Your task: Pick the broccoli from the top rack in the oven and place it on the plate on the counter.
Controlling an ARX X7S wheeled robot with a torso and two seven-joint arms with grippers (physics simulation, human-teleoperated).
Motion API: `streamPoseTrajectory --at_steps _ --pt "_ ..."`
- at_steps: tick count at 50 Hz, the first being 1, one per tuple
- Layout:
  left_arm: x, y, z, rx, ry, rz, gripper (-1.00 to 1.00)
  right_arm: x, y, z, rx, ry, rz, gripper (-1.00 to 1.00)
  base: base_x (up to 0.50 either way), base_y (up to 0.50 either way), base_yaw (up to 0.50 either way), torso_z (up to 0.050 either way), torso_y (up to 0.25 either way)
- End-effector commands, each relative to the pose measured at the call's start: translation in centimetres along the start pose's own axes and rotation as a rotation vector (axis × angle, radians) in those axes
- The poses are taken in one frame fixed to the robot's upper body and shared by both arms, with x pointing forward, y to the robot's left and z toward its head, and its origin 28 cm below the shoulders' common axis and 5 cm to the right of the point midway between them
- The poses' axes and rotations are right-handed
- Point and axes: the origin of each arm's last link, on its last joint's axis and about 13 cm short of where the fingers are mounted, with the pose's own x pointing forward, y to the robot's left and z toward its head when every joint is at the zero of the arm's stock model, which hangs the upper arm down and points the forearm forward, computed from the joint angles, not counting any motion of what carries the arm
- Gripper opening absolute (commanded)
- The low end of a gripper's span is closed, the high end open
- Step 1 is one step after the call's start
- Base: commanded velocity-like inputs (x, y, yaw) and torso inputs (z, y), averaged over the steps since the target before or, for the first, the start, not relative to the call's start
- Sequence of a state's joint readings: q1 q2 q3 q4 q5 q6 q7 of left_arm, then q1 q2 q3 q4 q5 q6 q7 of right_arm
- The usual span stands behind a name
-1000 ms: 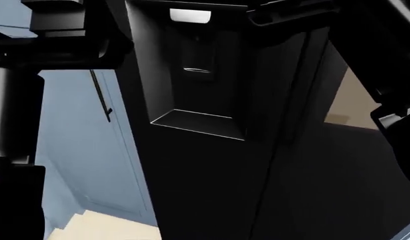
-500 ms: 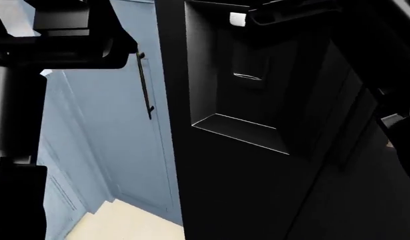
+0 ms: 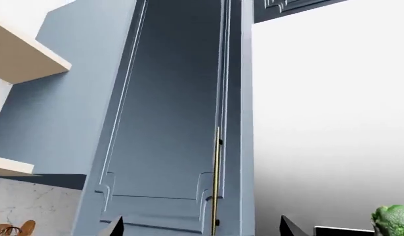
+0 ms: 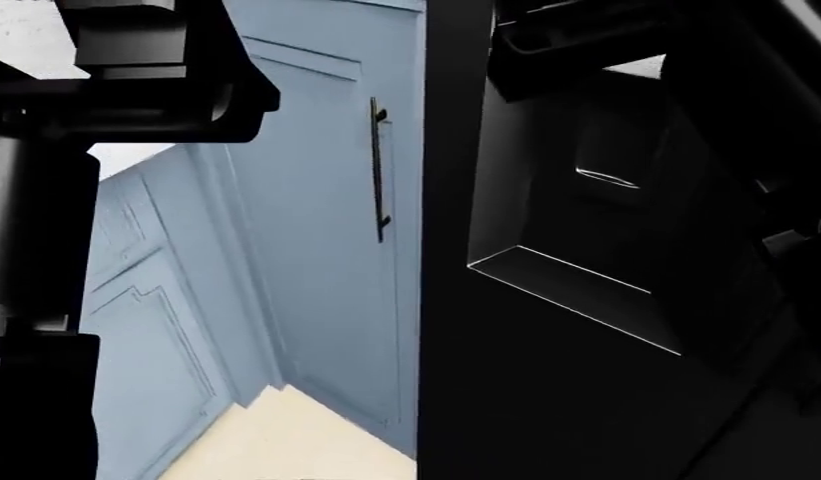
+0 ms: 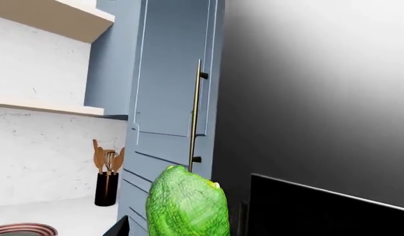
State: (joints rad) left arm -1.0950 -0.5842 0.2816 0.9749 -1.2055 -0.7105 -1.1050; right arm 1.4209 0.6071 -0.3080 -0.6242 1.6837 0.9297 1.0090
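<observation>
The broccoli (image 5: 187, 204), a bright green bumpy lump, fills the bottom middle of the right wrist view, and my right gripper (image 5: 188, 231) is shut on it. One dark fingertip (image 5: 119, 227) shows beside it; the other is hidden behind it. The plate (image 5: 21, 230), with its copper-red rim, lies on the white counter (image 5: 70, 211) below and off to one side. My left gripper (image 3: 202, 228) is open with nothing between its fingertips, facing a tall blue cabinet door. The broccoli (image 3: 393, 220) also shows at the edge of that view. The oven and its top rack are out of view.
A tall light blue cabinet door (image 4: 330, 230) with a long handle (image 4: 379, 170) stands beside a black appliance front with a recess (image 4: 584, 250). A black utensil holder (image 5: 107, 187) sits on the counter under pale wall shelves (image 5: 50, 105). Beige floor (image 4: 277, 440) lies below.
The head view has swung: the black appliance has slid to the right of the picture, and more of the blue cabinet door and floor has come into sight.
</observation>
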Motion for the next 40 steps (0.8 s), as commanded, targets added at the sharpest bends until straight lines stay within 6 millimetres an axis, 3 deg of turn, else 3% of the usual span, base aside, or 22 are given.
streamPoseTrajectory --at_steps 1,40 --pt "0.0 -0.03 0.06 0.002 0.0 -0.003 1.0 -0.01 -0.1 0.01 -0.009 -0.008 -0.003 -1.0 0.08 0.05 0.5 0.0 0.0" --pt "-0.11 -0.09 0.06 -0.006 -0.002 -0.002 1.0 0.01 0.02 0.06 -0.009 -0.005 0.003 -1.0 0.08 0.06 0.5 0.0 0.001"
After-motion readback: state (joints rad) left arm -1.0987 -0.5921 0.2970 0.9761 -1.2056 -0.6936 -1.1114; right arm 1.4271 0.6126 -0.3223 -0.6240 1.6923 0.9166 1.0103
